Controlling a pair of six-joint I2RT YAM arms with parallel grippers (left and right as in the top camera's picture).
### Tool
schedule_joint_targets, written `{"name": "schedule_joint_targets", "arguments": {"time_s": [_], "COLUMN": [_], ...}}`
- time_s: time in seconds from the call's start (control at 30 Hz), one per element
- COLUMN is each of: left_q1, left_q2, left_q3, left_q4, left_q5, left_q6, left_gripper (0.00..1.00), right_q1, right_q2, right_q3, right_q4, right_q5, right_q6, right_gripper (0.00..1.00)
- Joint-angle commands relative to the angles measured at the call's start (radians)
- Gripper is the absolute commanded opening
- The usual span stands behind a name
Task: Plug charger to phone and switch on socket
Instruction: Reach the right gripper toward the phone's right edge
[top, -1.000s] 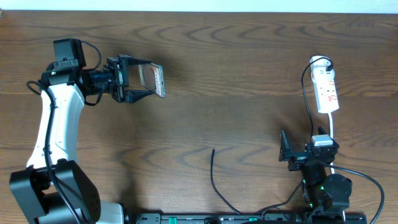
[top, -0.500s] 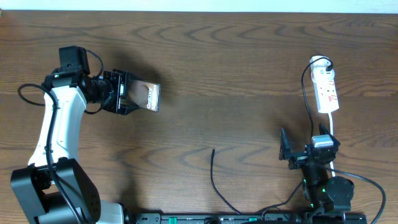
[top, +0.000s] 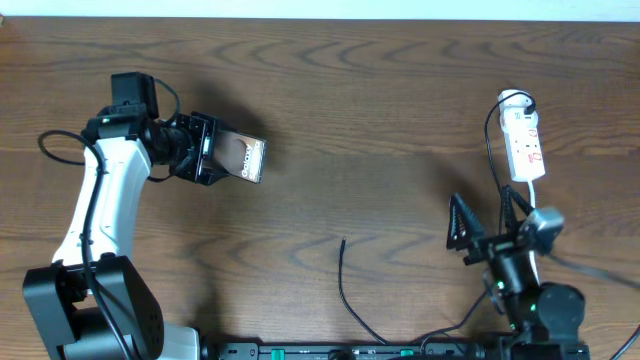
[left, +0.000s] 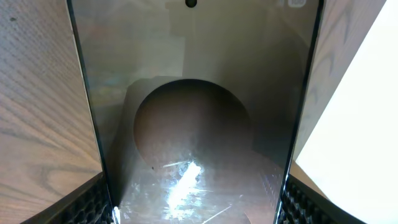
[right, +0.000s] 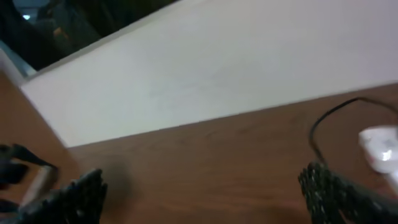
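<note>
Shifted down the overhead picture since a second ago, the phone (top: 246, 158) stays clamped in the left end effector (top: 222, 160); the right end effector (top: 487, 218) now tilts up, jaws wide.

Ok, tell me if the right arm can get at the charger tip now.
Probably yes: the right pincer is open and empty, and only bare table lies between it and the charger tip.

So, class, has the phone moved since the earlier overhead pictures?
Yes. Held in the left gripper, the phone has shifted down the picture, toward the charger, while the socket stayed put.
</note>
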Motion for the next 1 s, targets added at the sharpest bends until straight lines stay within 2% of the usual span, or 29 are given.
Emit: {"name": "schedule_joint_targets", "arguments": {"time_s": [0.0,0.13,0.23,0.37,0.43,0.53,0.6,0.8,0.97], "left_q1": [-0.014,-0.031,-0.046,-0.060,-0.069,-0.094,-0.114,-0.177,-0.224], "left_q2": [-0.031,-0.031,-0.031,-0.031,-0.031,-0.031,-0.031,-0.031,-0.031], "left_q3": [0.003,0.003,0.003,0.003,0.003,0.003,0.003,0.003,0.003], "left_q4": [0.003,0.022,0.030,0.058,0.078,0.085,0.085,0.085,0.080], "left_q5": [0.010,0.010,0.010,0.010,0.006,-0.057,-0.113,-0.236,-0.312], "left_q6": [-0.020,-0.038,-0.058,-0.099,-0.118,-0.159,-0.166,-0.176,-0.176], "left_gripper": [0.08,0.08,0.08,0.07,0.07,0.07,0.08,0.07,0.07], "right_q1": [0.008,0.008,0.011,0.037,0.051,0.090,0.122,0.245,0.344], "right_q2": [0.213,0.590,0.885,1.208,1.324,1.518,1.608,1.781,1.838], "right_q3": [0.173,0.401,0.572,0.726,0.764,0.782,0.782,0.782,0.782], "right_q4": [-0.007,-0.009,0.013,0.148,0.227,0.424,0.534,0.642,0.698], "right_q5": [-0.108,-0.405,-0.666,-0.856,-0.850,-0.821,-0.819,-0.800,-0.796], "right_q6": [0.179,0.279,0.282,0.372,0.445,0.727,0.809,0.822,0.724], "right_gripper": [0.99,0.99,0.99,0.99,0.99,0.99,0.99,0.99,0.99]}}
